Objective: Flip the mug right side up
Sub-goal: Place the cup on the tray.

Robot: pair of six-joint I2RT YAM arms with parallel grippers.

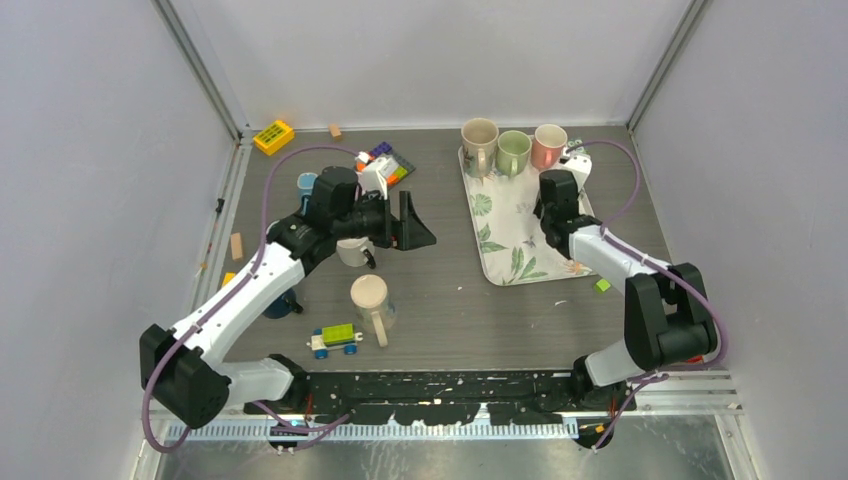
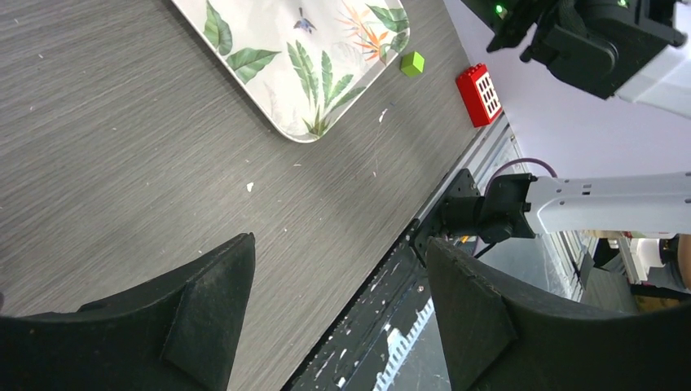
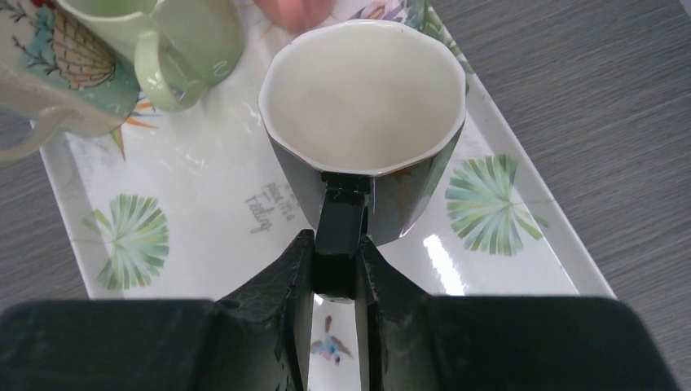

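Observation:
A black mug [image 3: 363, 98] with a white inside hangs over the leaf-print tray [image 3: 521, 244], its mouth facing the wrist camera. My right gripper [image 3: 336, 244] is shut on its black handle [image 3: 342, 216], fingers pressed to both sides. From above, that gripper [image 1: 553, 205] is over the tray's right half [image 1: 500, 215] and the mug is mostly hidden under the wrist. My left gripper [image 1: 415, 232] hovers open over the table's middle. In its own view the left gripper [image 2: 338, 261] holds nothing, with bare table between the fingers.
Beige [image 1: 480, 140], green [image 1: 513, 150] and pink [image 1: 549, 145] mugs stand at the tray's far end. A cream mug [image 1: 370, 298], a white mug [image 1: 355, 250] under the left arm, a toy car [image 1: 335, 340], coloured bricks [image 1: 385, 165] and a green cube [image 1: 601, 285] are on the table.

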